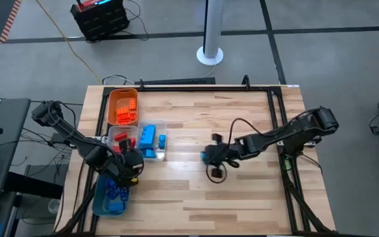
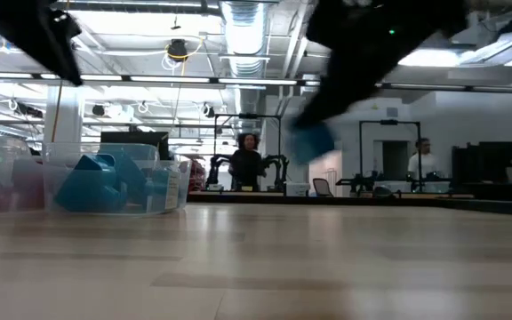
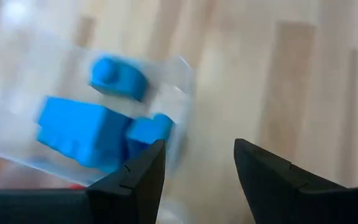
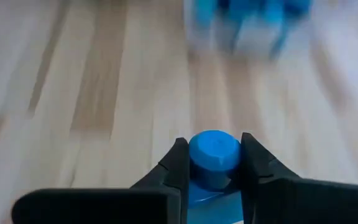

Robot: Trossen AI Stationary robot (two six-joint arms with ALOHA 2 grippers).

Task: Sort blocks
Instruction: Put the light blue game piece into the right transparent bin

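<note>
Right end effector grips a blue block above the worktop; left end effector waits open by the trays

The right end effector (image 4: 211,163) is clamped on a blue block (image 4: 213,152), its round stud showing between the two fingers, and is lifted off the bare middle of the wooden worktop (image 1: 242,191), well apart from the trays. The left end effector (image 3: 199,163) has its fingers parted and empty, beside the clear tray (image 1: 151,157), which holds several blue blocks (image 1: 149,137), with some red blocks (image 1: 121,139) in another clear tray next to it. Orange blocks (image 1: 126,112) fill the orange tray (image 1: 113,99) at the back, and more blue ones (image 1: 116,193) lie in the teal tray (image 1: 101,205) at the front. Two people stand in the room behind the worktop
</note>
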